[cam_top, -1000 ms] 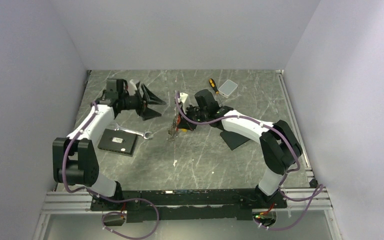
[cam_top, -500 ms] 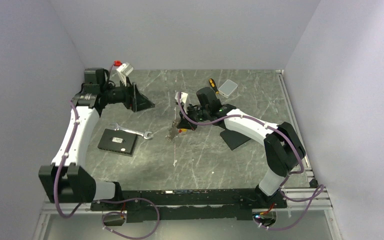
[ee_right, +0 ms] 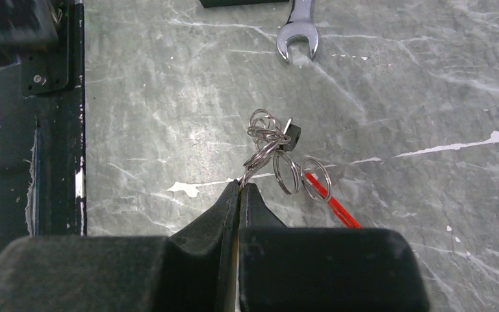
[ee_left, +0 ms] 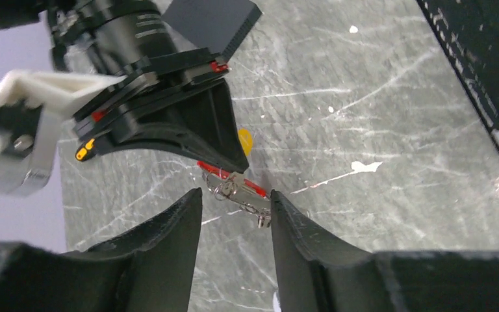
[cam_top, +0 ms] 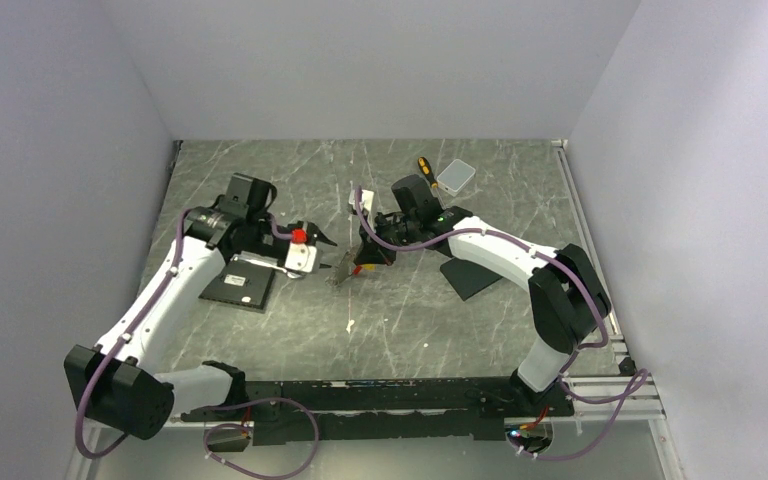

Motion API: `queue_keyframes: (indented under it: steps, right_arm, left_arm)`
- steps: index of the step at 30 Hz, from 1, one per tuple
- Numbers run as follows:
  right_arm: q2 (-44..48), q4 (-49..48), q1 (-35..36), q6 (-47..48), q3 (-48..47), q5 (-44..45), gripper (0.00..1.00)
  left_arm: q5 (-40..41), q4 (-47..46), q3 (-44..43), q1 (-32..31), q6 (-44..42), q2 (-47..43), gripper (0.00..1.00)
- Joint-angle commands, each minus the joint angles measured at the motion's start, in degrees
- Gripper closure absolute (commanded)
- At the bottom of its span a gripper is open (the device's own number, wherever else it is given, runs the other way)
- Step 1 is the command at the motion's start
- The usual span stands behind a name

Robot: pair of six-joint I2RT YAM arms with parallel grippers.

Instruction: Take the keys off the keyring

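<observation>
Two arms are met over one small bunch. Half a second earlier the left arm was lifted up and back toward the far left corner, its fingers spread wide and well apart from the bunch. Now the left fingers (ee_left: 234,197) have been brought down and in, and are set closer together, though a clear gap is kept between them. The keyring (ee_right: 266,140) is seen in that gap, just off the tips; whether either left finger is touched by it cannot be told. The right fingers (ee_right: 240,190) are found almost where they were, pressed together and pinching one thin wire loop of the keyring at their very tips.

The keyring is made up of several thin, bright steel loops linked in a tangle. A short silvery chain-like piece (ee_left: 260,211) is hung below them, beside one left finger, and a red straight plastic strip (ee_right: 328,195) is run out to one side of the right fingers. A small dark block-shaped tag (ee_right: 290,138) is caught among the loops, just past the right fingertips; nothing on it can be read. Of the keys (ee_left: 245,140), only one rounded brass-yellow end is shown, tucked against the side of the right fingers.

The desk (cam_top: 410,320) is surfaced in a dark grey stone pattern, veined and flecked with white and faintly glossy. A silver open-ended wrench (ee_right: 297,39) is laid flat on it, well beyond the right fingertips, beside a flat black slab (cam_top: 235,285).
</observation>
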State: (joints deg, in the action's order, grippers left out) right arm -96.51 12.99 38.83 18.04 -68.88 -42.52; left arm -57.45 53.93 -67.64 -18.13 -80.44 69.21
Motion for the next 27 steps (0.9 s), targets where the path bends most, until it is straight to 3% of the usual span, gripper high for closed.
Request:
queue_keyframes:
  steps: [1,17,24,27]
  right_arm:
    - [3.3,-0.5,-0.2,1.8,-2.9,-2.7,1.0]
    - [3.9,-0.3,-0.2,1.8,-2.4,-4.0,1.0]
    - [4.0,-0.4,-0.2,1.7,-2.2,-4.3,1.0]
    - [3.8,-0.6,-0.2,1.5,-2.2,-4.4,1.0]
  left_arm:
    - [5.7,-1.3,0.4,-3.9,-16.7,1.7,0.55]
    - [14.0,-11.3,2.6,-8.5,-15.0,10.1,0.57]
    - [15.4,-12.9,2.9,-8.7,-13.5,11.3,0.63]
    - [15.3,-12.6,2.8,-8.8,-12.4,11.2,0.7]
